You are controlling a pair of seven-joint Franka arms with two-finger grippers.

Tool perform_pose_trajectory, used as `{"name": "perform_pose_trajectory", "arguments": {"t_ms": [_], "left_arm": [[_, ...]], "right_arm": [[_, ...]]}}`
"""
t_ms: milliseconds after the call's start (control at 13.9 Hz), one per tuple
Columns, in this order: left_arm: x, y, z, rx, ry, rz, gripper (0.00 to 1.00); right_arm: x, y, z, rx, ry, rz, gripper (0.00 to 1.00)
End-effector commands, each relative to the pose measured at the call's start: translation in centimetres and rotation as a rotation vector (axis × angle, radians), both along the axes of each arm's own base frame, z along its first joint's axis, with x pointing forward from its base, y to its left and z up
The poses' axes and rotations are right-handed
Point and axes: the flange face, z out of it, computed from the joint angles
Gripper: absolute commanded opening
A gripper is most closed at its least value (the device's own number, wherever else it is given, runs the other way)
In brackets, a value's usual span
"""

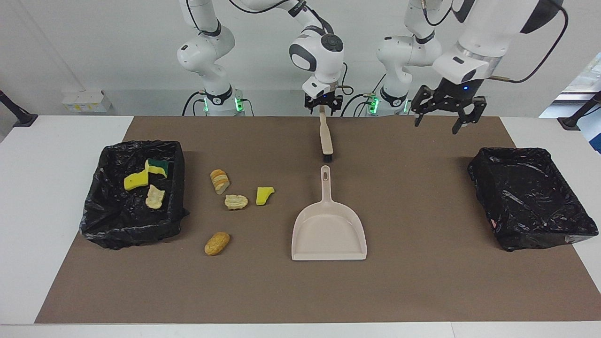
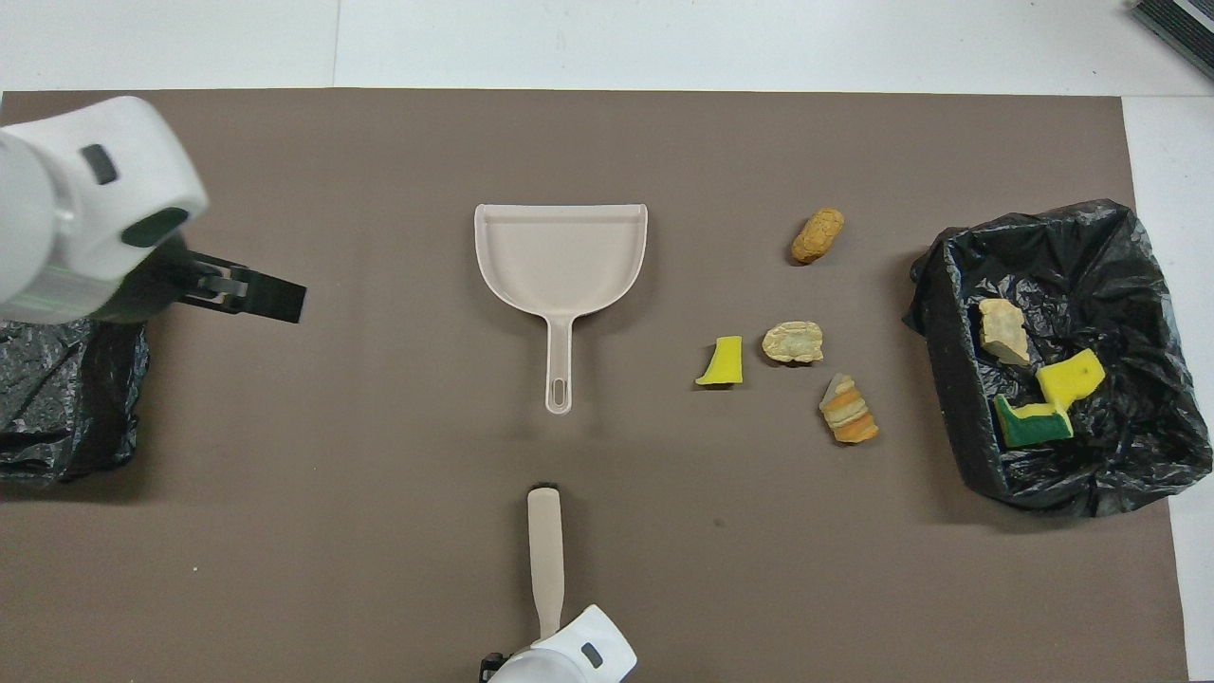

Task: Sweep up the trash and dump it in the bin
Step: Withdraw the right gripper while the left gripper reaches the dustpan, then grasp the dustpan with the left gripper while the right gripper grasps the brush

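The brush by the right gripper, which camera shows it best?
The facing view: the brush lies on the mat by the right gripper, black bristles near the dustpan handle. The overhead view shows its beige back from above, bristles barely visible.

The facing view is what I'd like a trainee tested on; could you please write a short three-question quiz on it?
1. True or false: the dustpan already holds trash.
2. How many trash pieces lie on the mat, outside the bin?
3. The right gripper holds: A) the brush B) the dustpan C) nothing.

Key: 1 false; 2 four; 3 C.
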Motion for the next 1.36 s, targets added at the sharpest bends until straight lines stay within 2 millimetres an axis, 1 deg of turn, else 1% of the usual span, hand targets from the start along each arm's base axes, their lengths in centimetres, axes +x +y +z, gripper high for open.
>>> {"name": "perform_pose_trajectory", "arguments": {"t_ms": [0, 72, 287, 359, 431, 503, 575, 647, 718, 790, 862, 934, 1006, 1078, 1221, 1293], "left_arm": [[0.0, -5.8, -4.5, -0.003, -0.03, 0.022, 1.0], [0.5, -7.5, -6.2, -0.008, -0.03, 0.037, 1.0], [1.2, -14.0, -12.4, -0.009, -0.035, 0.057, 1.0], [1.0, -16.3, -14.8, -0.006, -0.039, 0.06, 1.0], [1.3, -17.7, -16.7, -0.016, -0.045, 0.079, 1.0], [1.3, -18.3, -18.2, -0.019, -0.045, 0.082, 1.0], [0.8, -18.7, -19.5, -0.015, -0.039, 0.072, 1.0], [0.2, -18.7, -21.2, -0.009, -0.03, 0.067, 1.0], [-1.0, -18.9, -22.7, 0.0, -0.018, 0.053, 1.0], [-1.4, -18.9, -24.1, 0.003, -0.012, 0.051, 1.0], [-1.6, -18.8, -24.7, -0.004, -0.02, 0.05, 1.0], [-1.7, -18.8, -24.7, -0.005, -0.022, 0.052, 1.0], [-1.8, -18.8, -25.5, 0.001, -0.013, 0.05, 1.0], [-2.4, -19.5, -26.2, 0.001, -0.012, 0.039, 1.0], [-2.6, -19.7, -26.4, 0.002, -0.01, 0.035, 1.0], [-2.6, -19.7, -26.4, 0.002, -0.01, 0.035, 0.92]], "right_arm": [[-1.1, -0.4, -0.3, 0.035, 0.018, -0.005, 0.77], [-1.1, -0.2, -0.3, 0.045, 0.012, -0.004, 0.73], [-1.0, 0.0, -0.4, 0.053, 0.01, 0.025, 0.24], [-0.9, 0.2, -0.3, 0.056, 0.008, 0.028, 0.02], [-0.8, 0.3, -0.5, 0.054, 0.012, 0.036, 0.0], [-0.6, 0.3, -0.5, 0.056, 0.012, 0.037, 0.0], [-0.5, 0.4, -0.4, 0.051, 0.017, 0.035, 0.0], [0.1, 0.7, -0.1, 0.049, 0.02, 0.015, 0.0], [0.3, 0.6, -0.1, 0.036, 0.029, -0.005, 0.0], [1.3, -0.1, -0.2, 0.022, 0.037, -0.048, 0.0], [2.6, -1.1, 0.2, 0.014, 0.039, -0.095, 0.0], [3.3, -2.1, 0.4, -0.02, 0.055, -0.117, 0.0], [4.3, -3.5, 1.5, -0.037, 0.065, -0.142, 0.0], [5.9, -5.6, 3.0, -0.044, 0.071, -0.174, 0.0], [7.6, -8.8, 5.2, -0.073, 0.085, -0.197, 0.0], [8.7, -10.7, 6.2, -0.08, 0.086, -0.179, 0.0]]}}
